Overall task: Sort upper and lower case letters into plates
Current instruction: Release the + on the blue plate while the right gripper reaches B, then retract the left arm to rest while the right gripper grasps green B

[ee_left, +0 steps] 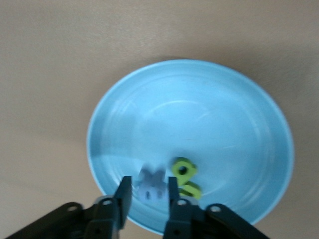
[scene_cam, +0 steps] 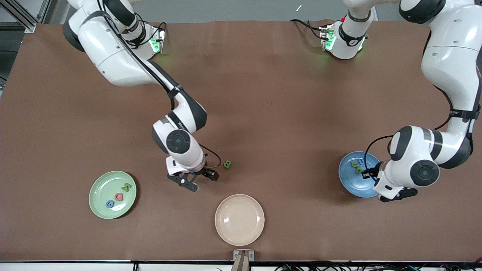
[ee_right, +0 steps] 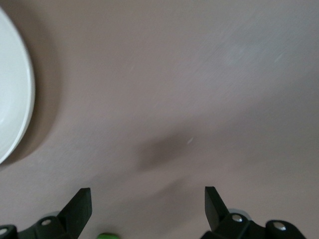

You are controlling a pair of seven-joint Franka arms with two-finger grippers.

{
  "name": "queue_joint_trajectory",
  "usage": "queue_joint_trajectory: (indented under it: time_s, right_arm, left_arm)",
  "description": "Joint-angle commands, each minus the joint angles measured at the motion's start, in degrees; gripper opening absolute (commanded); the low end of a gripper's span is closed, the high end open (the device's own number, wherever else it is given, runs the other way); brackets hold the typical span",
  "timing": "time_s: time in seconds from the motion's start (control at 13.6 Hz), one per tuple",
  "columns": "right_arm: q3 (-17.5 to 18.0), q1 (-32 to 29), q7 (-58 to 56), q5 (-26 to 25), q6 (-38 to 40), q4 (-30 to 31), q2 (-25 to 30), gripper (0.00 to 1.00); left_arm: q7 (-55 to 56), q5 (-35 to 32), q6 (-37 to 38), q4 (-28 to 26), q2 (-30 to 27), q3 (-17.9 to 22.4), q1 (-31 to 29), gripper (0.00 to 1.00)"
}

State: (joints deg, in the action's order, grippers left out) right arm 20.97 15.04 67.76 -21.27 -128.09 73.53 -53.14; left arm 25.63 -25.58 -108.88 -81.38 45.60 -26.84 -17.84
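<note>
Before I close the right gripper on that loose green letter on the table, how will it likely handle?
The green letter looks small and chunky, so it is probably light and stiff. It lies flat on the brown table, so it seems unlikely to roll, though a finger could nudge it aside. The right gripper is open near it.

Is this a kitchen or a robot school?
Probably a robot lab, not a kitchen. Two arms are bolted to a brown table, metal framing stands at one corner and cables run along the edge. The left gripper is over a blue plate; the right gripper hangs open near a green letter.
</note>
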Motion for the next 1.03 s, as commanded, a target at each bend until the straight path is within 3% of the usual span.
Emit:
queue_joint_trajectory:
  time_s: [0.0, 0.15, 0.37, 0.59, 0.81, 0.96]
  right_arm:
    - [-2.8, 4.3, 3.5, -0.2, -0.1, -3.8, -2.9, 1.0]
    - [-2.9, 5.6, 4.8, -0.2, -1.0, -3.8, -4.0, 1.0]
    - [-2.9, 6.5, 4.8, 0.1, -1.0, -4.3, -4.9, 1.0]
    - [-2.9, 7.8, 7.6, 0.1, -1.1, -4.4, -5.6, 0.94]
    - [-2.9, 8.5, 7.5, 0.1, -0.8, -4.4, -5.6, 0.73]
    - [-2.9, 8.4, 7.4, 0.1, -0.5, -4.4, -5.6, 0.47]
  left_arm:
    - [-8.0, 1.1, 0.6, -1.4, -1.2, -2.0, -3.1, 1.0]
    - [-12.5, 1.8, 2.8, -1.6, -2.4, -6.6, -7.1, 1.0]
    - [-12.8, 1.7, 6.3, -1.1, -4.0, -19.1, -14.7, 1.0]
    - [-12.0, 1.5, 8.6, -1.2, -11.5, -20.8, -15.5, 1.0]
    - [-12.1, 1.5, 12.8, -1.1, -18.0, -20.9, -15.4, 1.0]
    - [-12.6, 1.7, 15.1, -0.4, -22.0, -20.9, -15.3, 1.0]
